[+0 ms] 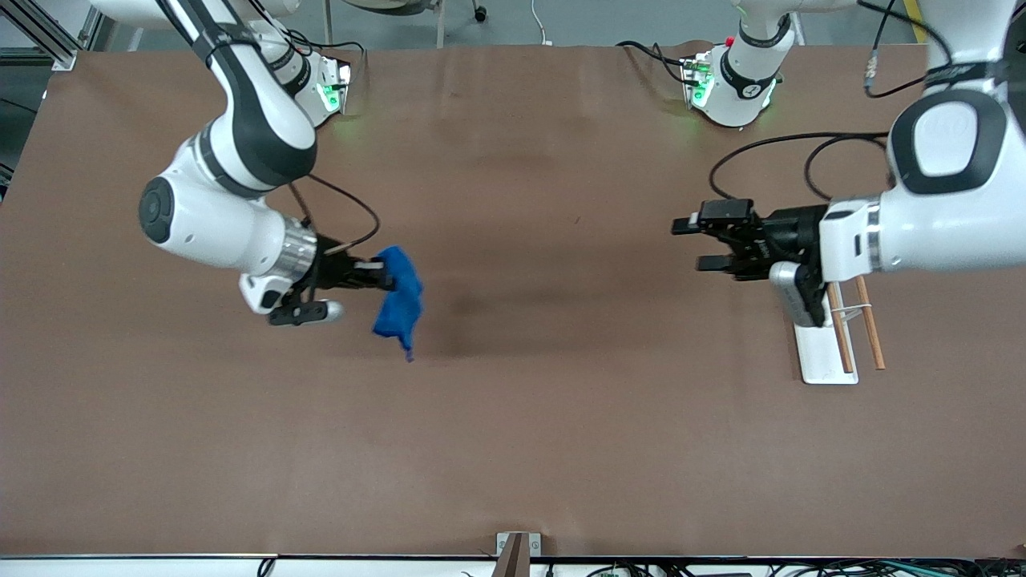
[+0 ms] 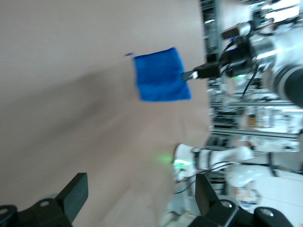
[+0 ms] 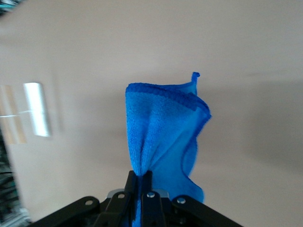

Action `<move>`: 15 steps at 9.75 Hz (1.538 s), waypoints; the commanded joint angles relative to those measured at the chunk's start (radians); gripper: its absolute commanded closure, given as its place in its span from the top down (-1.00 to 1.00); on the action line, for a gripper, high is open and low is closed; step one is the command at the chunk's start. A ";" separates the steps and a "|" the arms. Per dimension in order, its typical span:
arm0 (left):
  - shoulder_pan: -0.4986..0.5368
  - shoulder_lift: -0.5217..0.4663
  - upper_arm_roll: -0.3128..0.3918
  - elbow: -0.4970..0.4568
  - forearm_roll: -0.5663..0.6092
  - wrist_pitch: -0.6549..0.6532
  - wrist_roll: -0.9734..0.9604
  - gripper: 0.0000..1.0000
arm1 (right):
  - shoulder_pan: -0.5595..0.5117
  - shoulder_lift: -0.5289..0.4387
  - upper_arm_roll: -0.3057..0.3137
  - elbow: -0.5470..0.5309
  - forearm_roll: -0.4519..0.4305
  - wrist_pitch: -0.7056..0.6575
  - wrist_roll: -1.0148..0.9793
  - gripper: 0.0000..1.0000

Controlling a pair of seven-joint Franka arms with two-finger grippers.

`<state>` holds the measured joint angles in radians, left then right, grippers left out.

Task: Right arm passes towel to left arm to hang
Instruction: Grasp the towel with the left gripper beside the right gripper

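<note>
The bright blue towel [image 1: 399, 303] hangs in the air from my right gripper [image 1: 388, 279], which is shut on its upper edge over the table toward the right arm's end. In the right wrist view the towel [image 3: 163, 132] droops from the closed fingers [image 3: 140, 182], its loop tag [image 3: 195, 75] at one corner. My left gripper [image 1: 691, 244] is open and empty, held over the table toward the left arm's end, pointing at the towel. The left wrist view shows the towel [image 2: 161, 81] apart from its spread fingers [image 2: 75, 194].
A white tray [image 1: 826, 353] with two wooden rods [image 1: 870, 328] lies on the brown table under the left arm's wrist. Both robot bases stand along the edge farthest from the front camera.
</note>
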<state>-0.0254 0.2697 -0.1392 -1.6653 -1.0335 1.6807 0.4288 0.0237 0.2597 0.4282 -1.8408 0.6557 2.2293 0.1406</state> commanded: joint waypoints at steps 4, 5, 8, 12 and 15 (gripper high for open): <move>-0.025 0.081 -0.022 -0.204 -0.476 0.057 0.211 1.00 | -0.005 0.007 0.210 0.023 0.365 0.188 0.010 -1.00; -0.022 0.119 -0.029 -0.223 -0.526 0.050 0.275 1.00 | -0.004 0.007 0.230 0.041 0.430 0.188 0.010 -1.00; -0.021 0.219 -0.037 -0.295 -0.679 -0.089 0.390 1.00 | 0.027 0.010 0.238 0.092 0.657 0.188 0.008 -1.00; -0.013 0.223 -0.085 -0.347 -0.741 -0.107 0.337 0.96 | 0.064 0.024 0.238 0.143 0.722 0.222 0.008 -1.00; -0.011 0.171 -0.085 -0.346 -0.741 -0.107 0.199 0.84 | 0.097 0.073 0.238 0.166 0.719 0.280 0.007 -1.00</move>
<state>-0.0441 0.4595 -0.2207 -1.9811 -1.7674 1.5630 0.6498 0.1066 0.2954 0.6605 -1.7098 1.3540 2.4856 0.1473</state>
